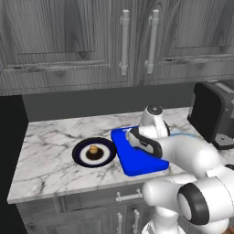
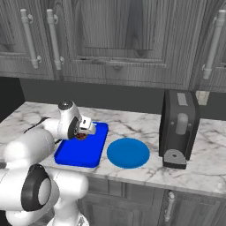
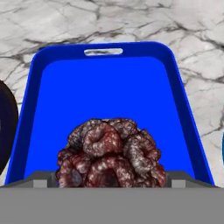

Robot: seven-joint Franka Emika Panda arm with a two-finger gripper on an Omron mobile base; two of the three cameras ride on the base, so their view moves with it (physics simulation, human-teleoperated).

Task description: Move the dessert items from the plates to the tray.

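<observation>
The dark reddish-brown dessert piece sits between my fingertips, held over the bright blue tray. In the right base view my gripper hangs just above the tray with the dark piece in it. The tan-orange pastry rests in the middle of the navy-rimmed plate, left of the tray. The plain blue round plate lies bare to the tray's right. The wrist hides the fingers in the left base view.
A black coffee machine stands on the marble counter right of the plain plate. Grey cabinet doors with long handles hang above. The counter ends at a dark gap on the left.
</observation>
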